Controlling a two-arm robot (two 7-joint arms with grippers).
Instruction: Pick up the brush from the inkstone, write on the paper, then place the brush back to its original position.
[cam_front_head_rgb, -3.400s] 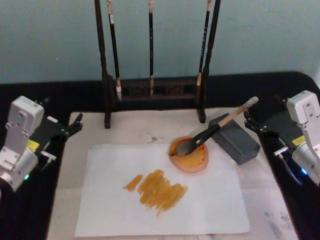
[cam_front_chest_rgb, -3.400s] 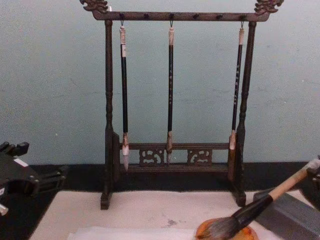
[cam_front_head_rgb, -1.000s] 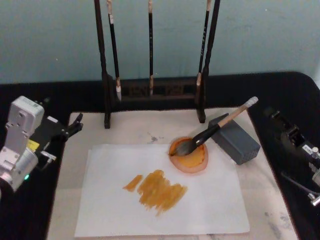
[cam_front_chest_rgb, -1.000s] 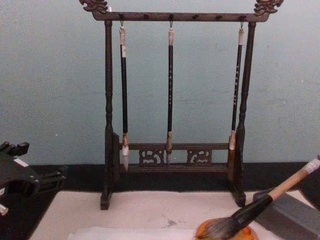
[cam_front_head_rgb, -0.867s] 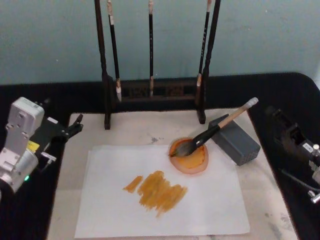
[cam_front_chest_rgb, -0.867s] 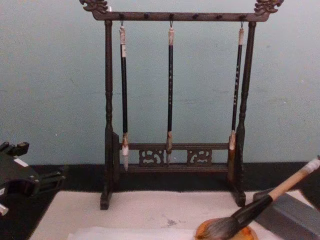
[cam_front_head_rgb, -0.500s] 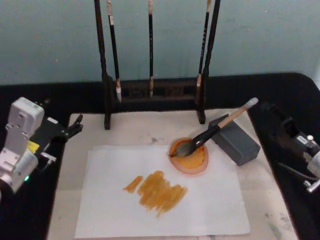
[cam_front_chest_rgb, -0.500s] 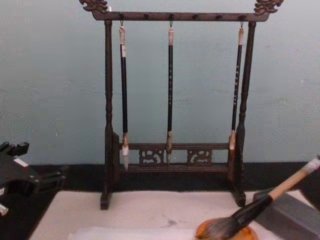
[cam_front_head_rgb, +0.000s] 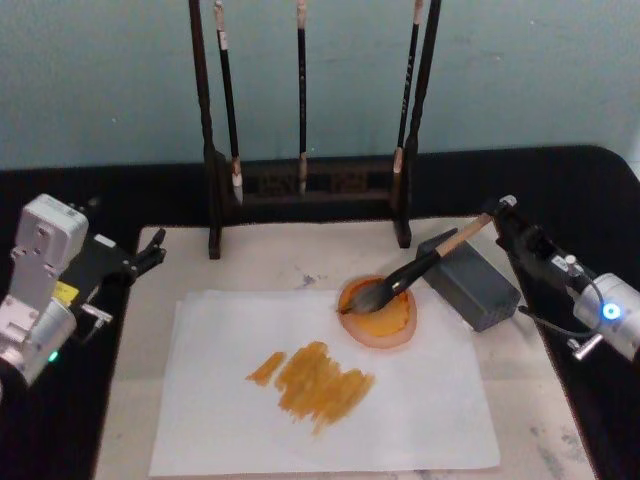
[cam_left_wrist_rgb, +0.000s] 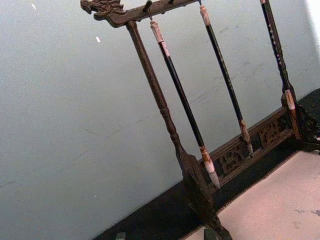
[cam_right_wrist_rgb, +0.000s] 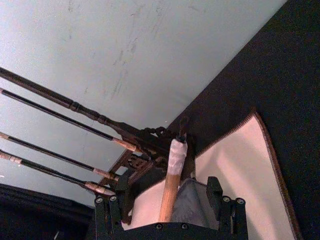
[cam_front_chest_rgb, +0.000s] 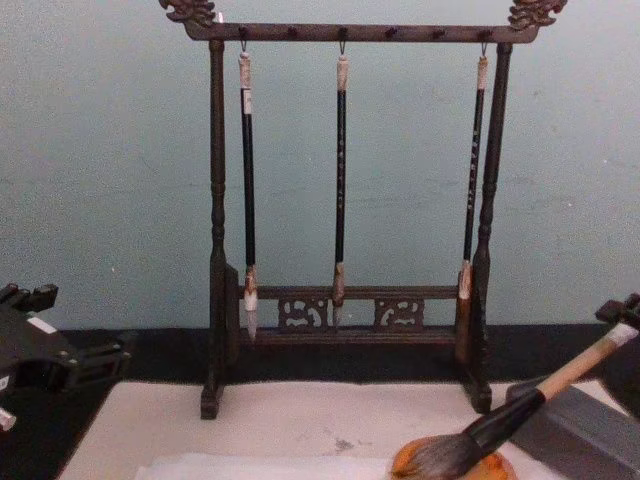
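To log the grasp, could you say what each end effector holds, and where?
Nothing yet: the right end effector, open, straddles the brush at its capped end; the left end effector idles.

dark brush rack (cam_front_chest_rgb: 216, 200) with three thin brushes (cam_front_chest_rgb: 340, 180), grey block (cam_front_head_rgb: 470, 280)

You have the brush (cam_front_head_rgb: 430, 258) with a tan wooden handle, matt black lower section and bushy grey hair. The inkstone (cam_front_head_rgb: 392, 326) looks glossy amber, the paper (cam_front_head_rgb: 425, 410) thin and matt, the mat (cam_front_head_rgb: 290, 262) felt-like, the stand (cam_front_chest_rgb: 216, 200) dark carved wood.
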